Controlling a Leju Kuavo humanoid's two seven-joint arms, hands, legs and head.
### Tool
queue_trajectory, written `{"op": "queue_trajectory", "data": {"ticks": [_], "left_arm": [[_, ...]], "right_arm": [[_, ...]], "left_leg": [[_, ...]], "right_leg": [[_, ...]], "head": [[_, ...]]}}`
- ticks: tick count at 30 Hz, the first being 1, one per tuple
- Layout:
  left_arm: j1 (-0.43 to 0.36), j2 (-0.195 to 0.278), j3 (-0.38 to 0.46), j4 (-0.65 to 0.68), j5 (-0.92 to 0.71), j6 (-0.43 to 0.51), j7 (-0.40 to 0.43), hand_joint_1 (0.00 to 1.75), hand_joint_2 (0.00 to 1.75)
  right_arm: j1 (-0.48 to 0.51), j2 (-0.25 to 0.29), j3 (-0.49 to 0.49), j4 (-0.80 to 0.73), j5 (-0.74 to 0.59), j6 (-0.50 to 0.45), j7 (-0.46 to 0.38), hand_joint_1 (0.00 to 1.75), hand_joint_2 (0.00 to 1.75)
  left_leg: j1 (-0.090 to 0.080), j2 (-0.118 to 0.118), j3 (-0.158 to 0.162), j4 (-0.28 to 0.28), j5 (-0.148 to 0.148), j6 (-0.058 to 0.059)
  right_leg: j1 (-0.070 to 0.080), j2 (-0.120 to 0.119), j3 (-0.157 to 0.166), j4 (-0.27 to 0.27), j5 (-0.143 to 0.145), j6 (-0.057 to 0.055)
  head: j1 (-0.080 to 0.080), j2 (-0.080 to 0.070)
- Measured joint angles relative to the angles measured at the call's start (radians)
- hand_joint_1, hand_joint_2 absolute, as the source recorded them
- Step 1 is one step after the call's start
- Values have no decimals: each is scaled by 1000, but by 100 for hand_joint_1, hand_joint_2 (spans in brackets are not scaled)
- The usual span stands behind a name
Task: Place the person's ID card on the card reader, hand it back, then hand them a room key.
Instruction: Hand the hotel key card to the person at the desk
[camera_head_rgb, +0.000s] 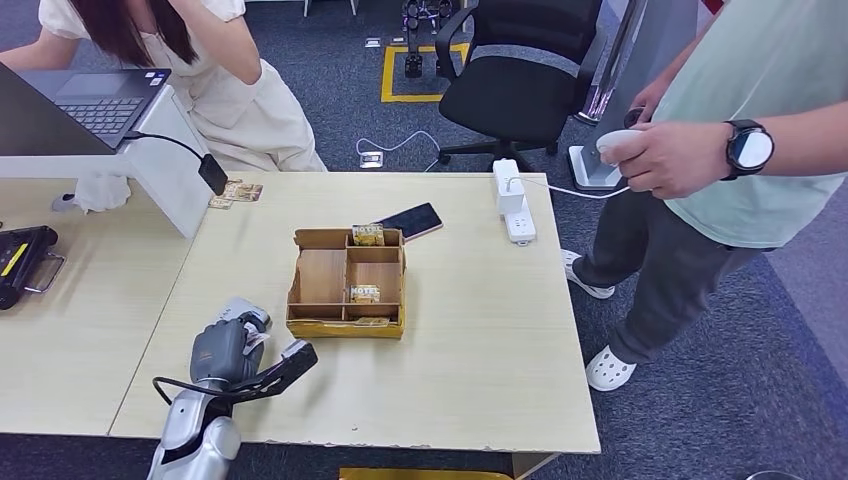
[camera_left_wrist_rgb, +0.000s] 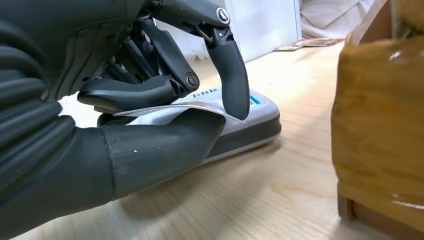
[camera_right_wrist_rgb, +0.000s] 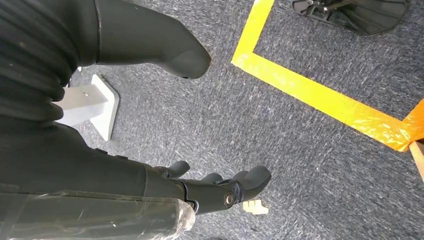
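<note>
ID card sits pinched in the left hand, over the card reader.

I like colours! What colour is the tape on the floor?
Yellow tape, clearest in the right wrist view.

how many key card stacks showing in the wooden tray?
2. One in the wooden tray's back right compartment, one in a front compartment. A flat piece along the front edge may be another.
</note>
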Motion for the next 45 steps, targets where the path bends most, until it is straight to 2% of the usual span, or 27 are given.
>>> {"op": "queue_trajectory", "data": {"ticks": [13,34,37,39,45], "left_arm": [[-38,1,46,68,14,-46,12,175,175],[-42,5,49,68,58,-60,-19,175,175],[-44,5,50,32,93,-45,-42,175,175],[-56,5,50,-19,86,-40,-27,175,175],[-178,16,50,-171,11,-51,55,175,175]], "right_arm": [[-1,0,1,0,1,0,-10,0,175],[-1,0,3,0,1,0,-17,0,175],[-1,0,5,0,1,0,-17,0,175],[-1,0,11,0,1,1,-14,0,175],[-7,2,38,0,1,7,-5,0,175]], "left_leg": [[0,0,1,0,0,0],[0,0,3,0,0,0],[0,0,3,0,1,0],[0,-1,2,0,2,0],[0,-1,0,0,4,0]], "right_leg": [[0,0,2,0,0,0],[0,0,4,0,0,0],[0,0,3,0,0,0],[0,0,2,0,1,0],[0,-2,1,0,3,-2]], "head": [[0,0],[0,0],[0,0],[0,0],[0,0]]}}
